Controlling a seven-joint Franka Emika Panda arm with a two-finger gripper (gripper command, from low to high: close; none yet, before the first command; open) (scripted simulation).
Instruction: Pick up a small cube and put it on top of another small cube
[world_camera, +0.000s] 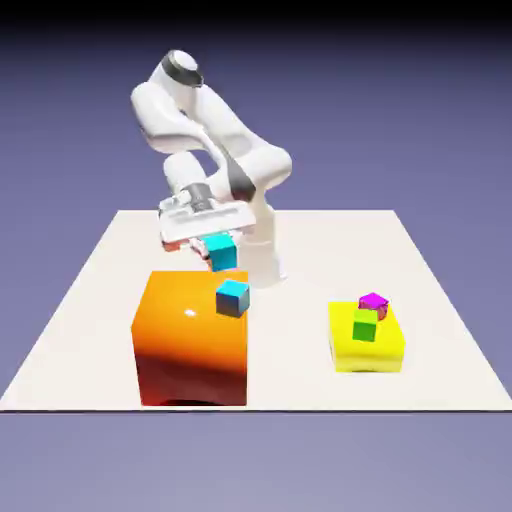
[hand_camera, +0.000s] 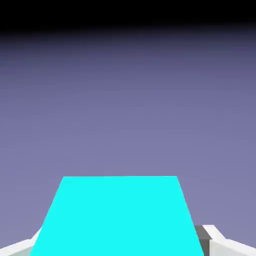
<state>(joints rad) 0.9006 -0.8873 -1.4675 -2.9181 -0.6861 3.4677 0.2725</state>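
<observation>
One small turquoise-teal cube (world_camera: 222, 252) gripped in end effector (world_camera: 213, 247), airborne above large orange block (world_camera: 190, 340). Target small cyan cube with sky-blue sides (world_camera: 232, 297) rests on block top, at 5 o'clock below held cube, apart.

Your arm (world_camera: 210, 130): glossy white, rounded shells.
You see dark grey joint bands and pale grey fingertips (hand_camera: 212, 237).
</observation>
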